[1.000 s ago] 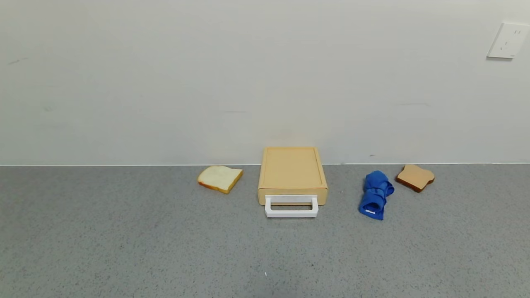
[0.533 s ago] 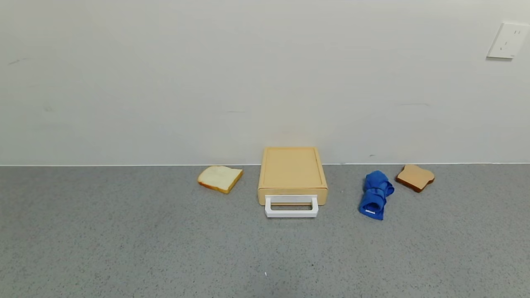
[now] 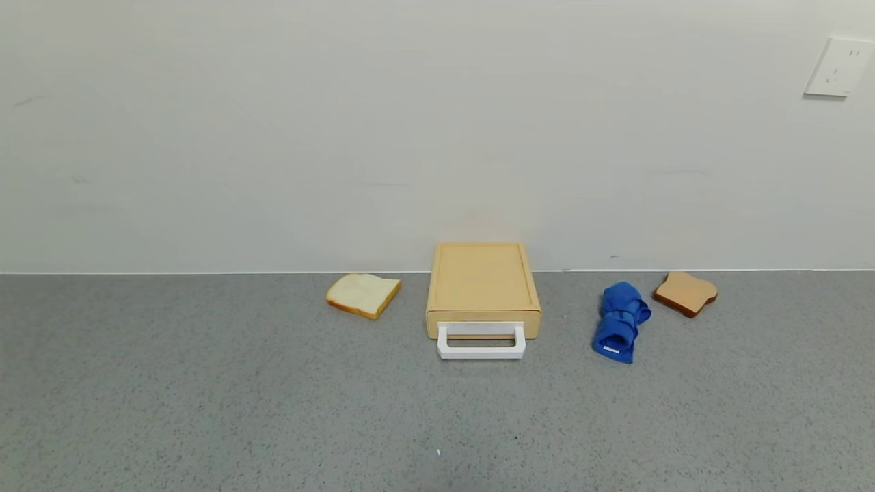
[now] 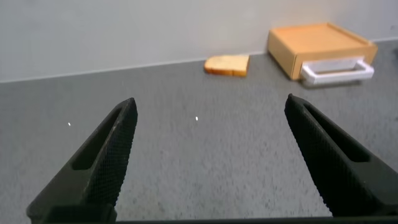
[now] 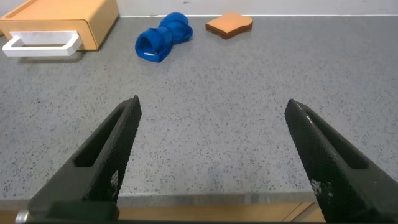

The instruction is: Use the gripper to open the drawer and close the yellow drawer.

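Grey counter (image 3: 205, 410), drawer (image 3: 482, 280) apparently shut (against wall)

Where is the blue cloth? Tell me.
In the head view, the rolled blue cloth lies right of the drawer, just beside the brown bread slice.

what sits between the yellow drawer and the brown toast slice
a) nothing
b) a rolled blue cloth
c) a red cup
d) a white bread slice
b: in the head view the rolled blue cloth lies on the counter between the drawer and the brown toast slice; the white bread slice is on the drawer's other side.
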